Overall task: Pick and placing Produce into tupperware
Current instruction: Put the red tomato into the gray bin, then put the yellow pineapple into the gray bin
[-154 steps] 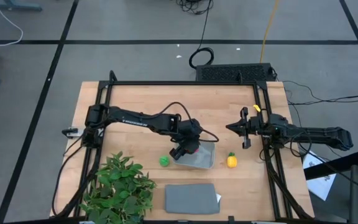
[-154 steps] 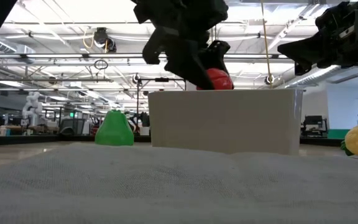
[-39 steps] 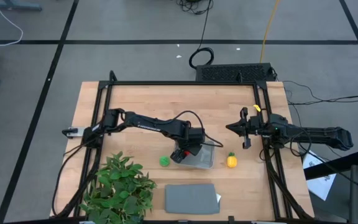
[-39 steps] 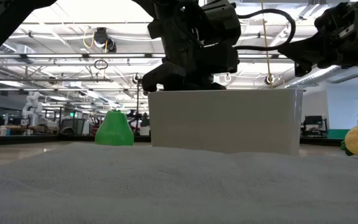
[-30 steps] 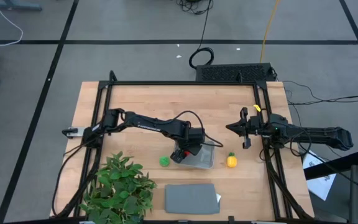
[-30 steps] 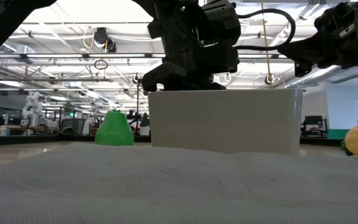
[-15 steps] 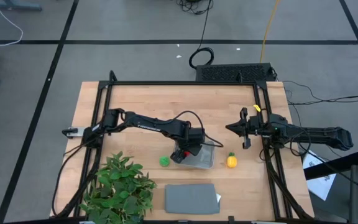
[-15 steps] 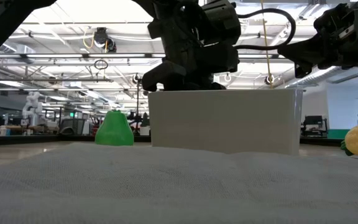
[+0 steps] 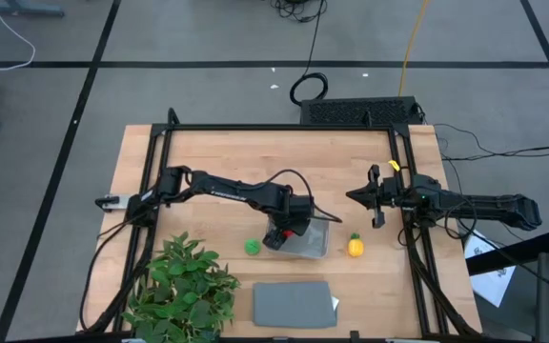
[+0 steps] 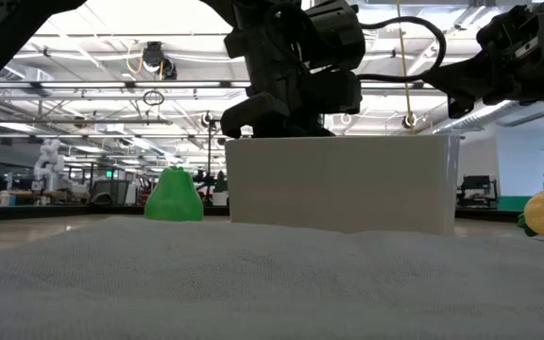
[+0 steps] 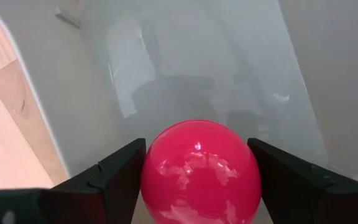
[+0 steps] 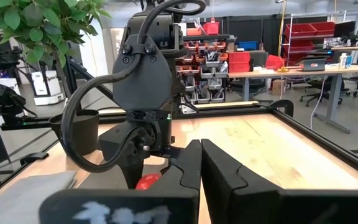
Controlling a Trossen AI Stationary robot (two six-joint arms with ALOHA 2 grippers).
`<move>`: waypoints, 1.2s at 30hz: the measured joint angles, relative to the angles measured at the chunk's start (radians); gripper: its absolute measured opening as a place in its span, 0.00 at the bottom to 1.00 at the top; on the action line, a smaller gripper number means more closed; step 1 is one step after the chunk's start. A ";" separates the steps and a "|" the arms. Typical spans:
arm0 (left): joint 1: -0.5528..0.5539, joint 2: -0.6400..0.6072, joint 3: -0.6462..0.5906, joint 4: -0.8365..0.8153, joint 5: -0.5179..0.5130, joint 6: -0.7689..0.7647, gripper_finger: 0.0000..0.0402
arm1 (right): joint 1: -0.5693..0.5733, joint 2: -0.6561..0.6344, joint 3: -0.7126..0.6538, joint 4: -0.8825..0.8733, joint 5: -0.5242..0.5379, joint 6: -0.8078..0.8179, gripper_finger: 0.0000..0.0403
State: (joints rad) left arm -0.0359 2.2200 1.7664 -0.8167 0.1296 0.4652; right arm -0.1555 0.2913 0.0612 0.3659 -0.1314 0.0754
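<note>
The clear tupperware (image 9: 313, 244) stands on the wooden table, right of centre; in the low view it is a pale box (image 10: 343, 184). My left gripper (image 9: 282, 234) reaches down into its left end and is part open around the red round piece (image 11: 201, 168). The green piece (image 9: 253, 247) sits on the table just left of the tupperware. The yellow piece (image 9: 355, 246) lies just to its right. My right gripper (image 9: 353, 196) waits shut above the table, beyond the yellow piece. My left gripper has its two fingers part open around the red round piece (image 11: 197, 134), one on each side of the ball. It comes from above, slanting down into the tupperware. The ball is inside the walls (image 11: 55, 112); whether it rests on the floor I cannot tell.
A large leafy plant (image 9: 184, 286) fills the near left corner. A flat grey rectangle (image 9: 294, 303) lies near the table's near edge, in front of the tupperware. Black frame rails (image 9: 400, 171) run along the table's sides.
</note>
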 joint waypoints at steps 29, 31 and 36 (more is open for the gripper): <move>-0.006 0.000 0.000 -0.006 -0.076 -0.162 0.85 | 0.000 0.000 0.000 0.004 0.000 0.011 0.00; -0.011 0.000 0.000 -0.005 -0.096 -0.156 0.87 | 0.000 0.000 0.000 0.004 0.000 0.011 0.00; -0.026 0.000 0.025 -0.023 -0.138 -0.124 0.89 | 0.000 0.000 0.000 0.004 0.000 0.011 0.00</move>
State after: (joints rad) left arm -0.0622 2.2200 1.7917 -0.8392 -0.0085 0.3416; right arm -0.1555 0.2913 0.0614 0.3697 -0.1314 0.0860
